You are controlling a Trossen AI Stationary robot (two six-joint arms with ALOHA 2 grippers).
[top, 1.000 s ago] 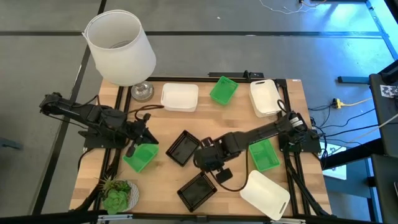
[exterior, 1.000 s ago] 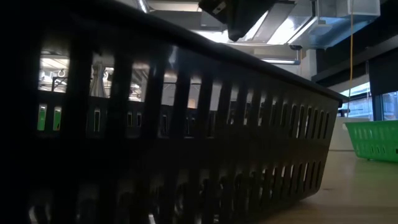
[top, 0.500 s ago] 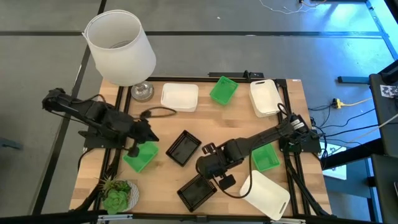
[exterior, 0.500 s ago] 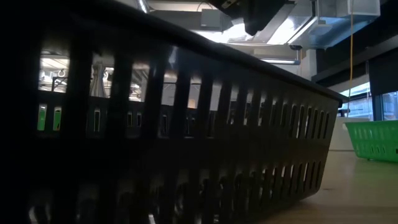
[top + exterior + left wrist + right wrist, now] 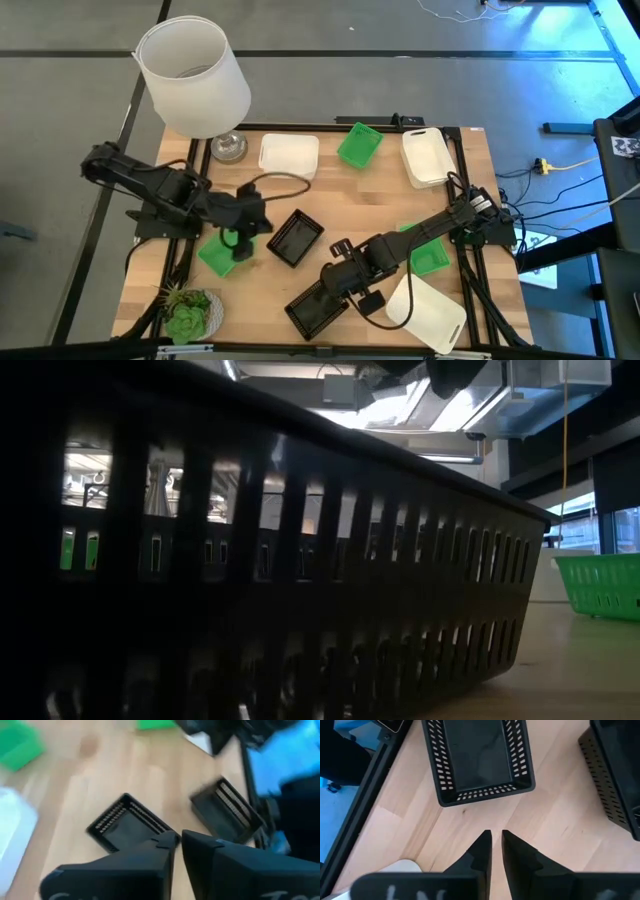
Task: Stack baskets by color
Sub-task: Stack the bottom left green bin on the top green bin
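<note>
Two black baskets lie mid-table: one in the centre and one near the front edge. My left gripper hovers between a green basket and the centre black basket; its fingers stand close together with nothing between them. My right gripper is just beside the front black basket, fingers nearly touching and holding nothing. Other green baskets sit at the back and at the right. White baskets lie at the back, back right and front right.
A large white lampshade stands at the back left corner. A small potted plant sits at the front left. In the low view a black basket wall fills most of the picture.
My left gripper has left the green basket and swung right toward the centre black basket. My right gripper has moved forward to the front black basket.
</note>
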